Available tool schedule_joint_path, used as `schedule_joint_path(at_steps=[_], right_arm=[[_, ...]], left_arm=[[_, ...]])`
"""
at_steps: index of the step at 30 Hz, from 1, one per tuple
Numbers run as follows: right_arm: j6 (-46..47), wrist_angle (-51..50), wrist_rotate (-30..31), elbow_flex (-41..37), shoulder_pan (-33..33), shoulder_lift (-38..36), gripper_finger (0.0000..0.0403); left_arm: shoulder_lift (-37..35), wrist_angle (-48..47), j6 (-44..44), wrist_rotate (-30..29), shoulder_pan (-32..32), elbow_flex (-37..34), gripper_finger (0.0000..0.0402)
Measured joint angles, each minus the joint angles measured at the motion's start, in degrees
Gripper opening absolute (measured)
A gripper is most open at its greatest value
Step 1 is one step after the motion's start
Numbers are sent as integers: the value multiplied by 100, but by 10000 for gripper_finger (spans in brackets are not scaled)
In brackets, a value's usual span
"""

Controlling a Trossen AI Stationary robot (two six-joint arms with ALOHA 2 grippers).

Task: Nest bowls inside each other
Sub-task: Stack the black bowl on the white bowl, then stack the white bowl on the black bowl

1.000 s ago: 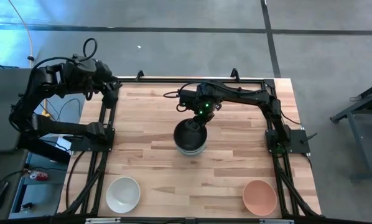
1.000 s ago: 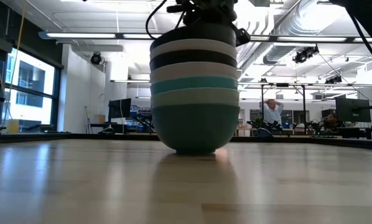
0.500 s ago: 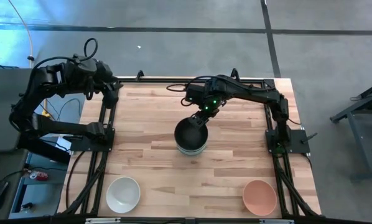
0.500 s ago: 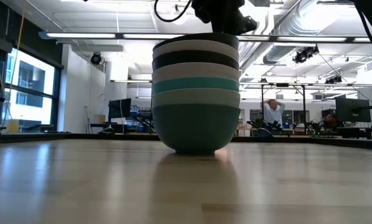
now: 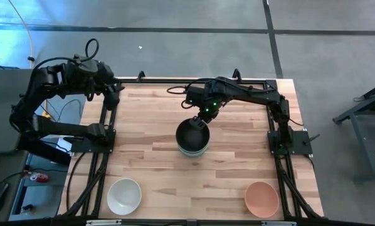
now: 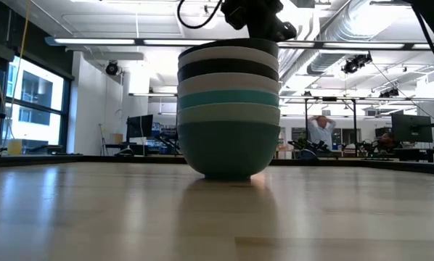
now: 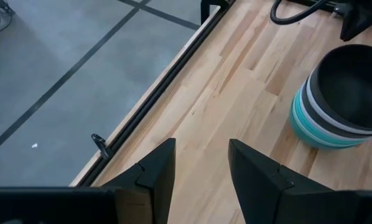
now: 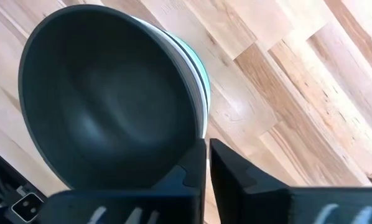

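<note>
A stack of nested bowls (image 5: 192, 138) stands on the table's middle, resting on its teal bottom bowl (image 6: 228, 148), with a black bowl (image 8: 105, 93) on top. My right gripper (image 8: 208, 158) hangs just above the far rim of the stack, shut, with nothing between its fingers. A white bowl (image 5: 124, 196) sits near the front left and a salmon-pink bowl (image 5: 261, 198) near the front right, each alone on the wood. My left gripper (image 7: 201, 162) waits open at the table's far left corner.
Black frame rails (image 5: 106, 144) run along the table's left and right sides and its far edge. Bare wood lies between the stack and the two single bowls. In the low view a person (image 6: 320, 134) stands far off in the room behind.
My right gripper has risen from the top black bowl and drawn back toward the table's far edge. The black bowl has stayed nested on top of the stack and sits a little lower than a second ago.
</note>
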Motion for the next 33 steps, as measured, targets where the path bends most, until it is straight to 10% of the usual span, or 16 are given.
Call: schedule_joint_path(at_steps=[33], right_arm=[[-14, 2, -48, 52, -13, -32, 11]], left_arm=[[0, -49, 60, 39, 0, 0, 138]])
